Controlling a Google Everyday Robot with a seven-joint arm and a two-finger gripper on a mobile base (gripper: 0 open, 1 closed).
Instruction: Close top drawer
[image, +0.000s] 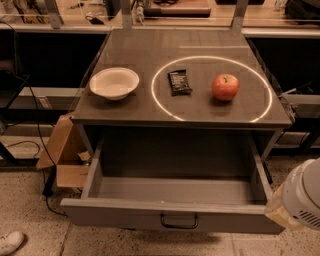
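While I cannot tell whether the claw itself is wide or narrow, a white rounded arm (304, 196) is showing at the lower right edge. A tan piece (276, 214) on its left side is overlapping the right front corner of the top drawer (125, 216).

That drawer is standing pulled well out from under the counter (135, 55), its front panel facing the camera and its bare grey bottom showing. A small dark handle (179, 221) is sitting at the middle of the panel.

On the counter a ring of light (152, 90) is glowing around a dark bar (179, 82) and a red apple (225, 87), which are lying apart from each other. A white bowl (114, 83) is resting upright outside the ring, to the left.

On the floor left of the counter, a cardboard box (62, 150) is leaning open, and a white shoe (10, 242) is poking in at the bottom left corner.
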